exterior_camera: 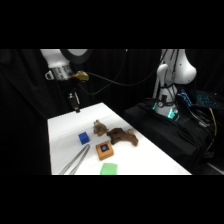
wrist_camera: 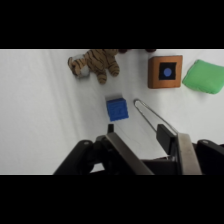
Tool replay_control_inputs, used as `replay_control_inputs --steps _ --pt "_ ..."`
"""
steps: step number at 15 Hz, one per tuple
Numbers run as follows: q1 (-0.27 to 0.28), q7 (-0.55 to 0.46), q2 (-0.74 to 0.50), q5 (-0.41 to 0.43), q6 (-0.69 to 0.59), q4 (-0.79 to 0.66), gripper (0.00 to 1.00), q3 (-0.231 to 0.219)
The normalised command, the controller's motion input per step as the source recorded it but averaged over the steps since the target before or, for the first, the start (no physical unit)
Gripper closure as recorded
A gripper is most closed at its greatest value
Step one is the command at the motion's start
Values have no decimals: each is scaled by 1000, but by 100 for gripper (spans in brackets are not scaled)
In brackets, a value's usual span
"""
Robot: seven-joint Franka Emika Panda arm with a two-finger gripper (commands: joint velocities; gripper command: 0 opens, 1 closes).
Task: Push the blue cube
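Here the gripper (exterior_camera: 75, 106) hangs above the left part of the white table (exterior_camera: 125, 150), well clear of everything on it. In the wrist view its two fingers (wrist_camera: 111, 131) stand apart with nothing between them, so the jaws are released.

The blue cube (exterior_camera: 83, 138) sits on the left half of the table. Seen from the wrist, the cube (wrist_camera: 117, 108) lies just beyond the fingertips, at about 12 o'clock from the left finger, not touching either one.

A striped toy tiger (wrist_camera: 95, 64) lies at 11 o'clock from the cube, a little apart from it. At 2 o'clock from the cube is an orange-brown block (wrist_camera: 165, 72) with a black square with a blue dot on top, and a green pad (wrist_camera: 205, 76) lies just beside that block, possibly a sponge. Metal tongs (wrist_camera: 149, 116) stretch across the table at 3 o'clock from the cube, their looped end near it but not touching.
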Motion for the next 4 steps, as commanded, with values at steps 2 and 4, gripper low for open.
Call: replay_control_inputs --steps 2,4 --pt "70 -29 -150 -54 -373 212 0 -43" --pt "88 22 -111 -54 -242 153 0 -41"
